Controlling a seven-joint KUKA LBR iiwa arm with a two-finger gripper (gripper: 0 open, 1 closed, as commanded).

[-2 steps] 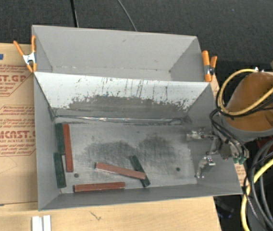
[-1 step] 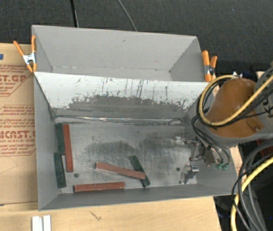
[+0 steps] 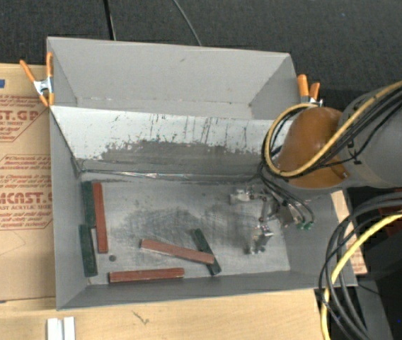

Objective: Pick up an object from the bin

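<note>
A short dark green bar (image 3: 206, 251) lies slanted on the bin floor near the middle of the front edge. It is the loose thing nearest the claw (image 3: 260, 246), which hangs over bare floor just to its right, towards the right wall of the grey metal bin (image 3: 165, 76). Nothing appears to be gripped; whether the claw is open or closed cannot be told.

A long brown bar (image 3: 177, 251) meets the green bar's left side. Another brown bar (image 3: 146, 275) lies along the front edge. A brown bar (image 3: 100, 217) and two green bars (image 3: 88, 225) line the left wall.

The pick seems not yet begun. The next move likely calls for shifting left over the green bar, then lowering astride it.
</note>
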